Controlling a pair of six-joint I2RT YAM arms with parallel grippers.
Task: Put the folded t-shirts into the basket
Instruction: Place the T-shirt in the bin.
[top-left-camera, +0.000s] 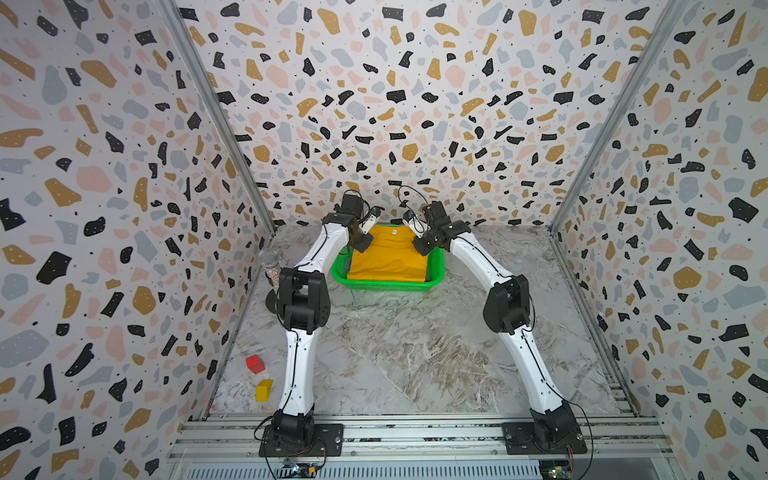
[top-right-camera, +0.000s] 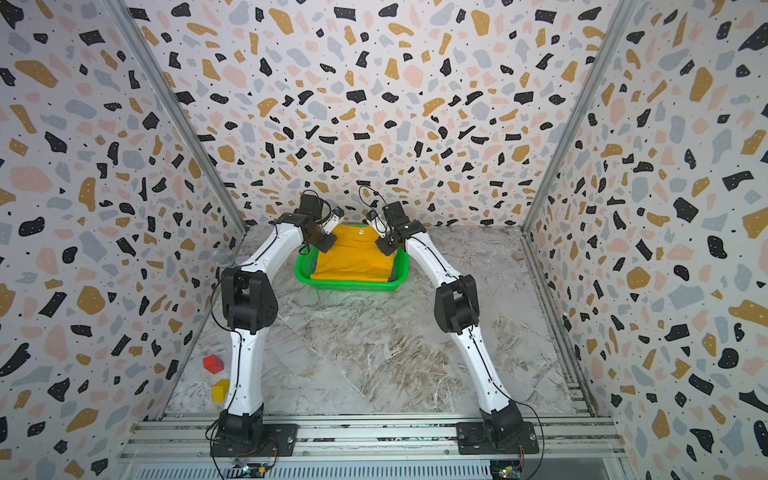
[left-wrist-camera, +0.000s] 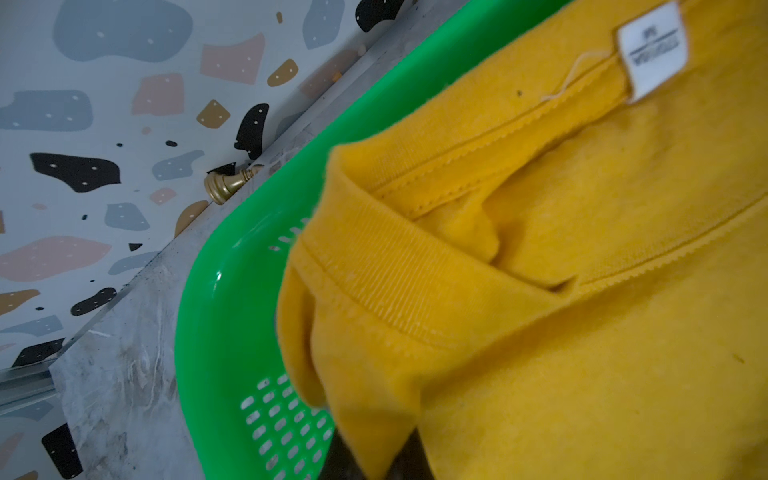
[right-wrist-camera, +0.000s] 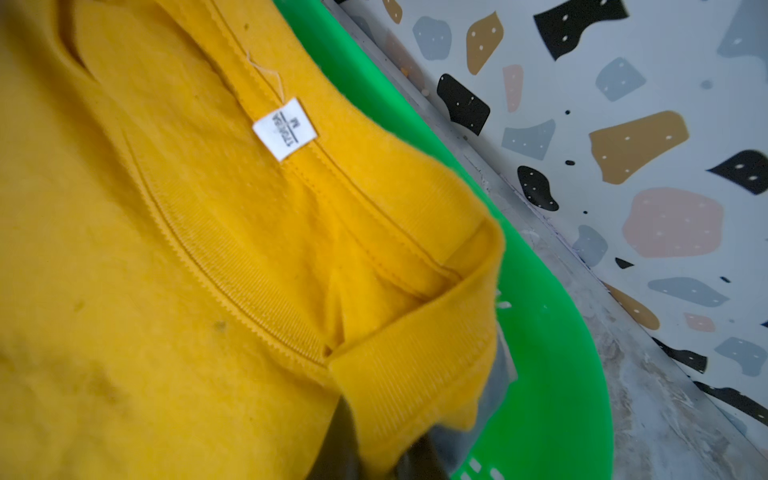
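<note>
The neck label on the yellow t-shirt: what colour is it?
White, with dark print. The label shows best in the right wrist view.

Basket (top-left-camera: 386, 286): one, green. Shirts showing: two. Mustard shirt (top-left-camera: 388, 257) on top, grey shirt (top-left-camera: 427, 272) a sliver beneath. Blocks: two. Red block (top-left-camera: 255, 363), yellow block (top-left-camera: 264, 390). Microphone (top-left-camera: 269, 259): one. Brass piece (left-wrist-camera: 224, 187): one. Arms: two. Left arm (top-left-camera: 297, 365), right arm (top-left-camera: 524, 357).

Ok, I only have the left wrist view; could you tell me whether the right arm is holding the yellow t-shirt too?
Observer: Yes, in a top view the right gripper has its jaws shut on the yellow t-shirt's other collar corner.
Operator: Thanks. Is it inside the basket yet?
Observer: Its near end lies in the basket; the collar end is held up by the far rim.
Operator: Anything beneath it?
Observer: A slate grey edge peeks out at the near right corner.
</note>
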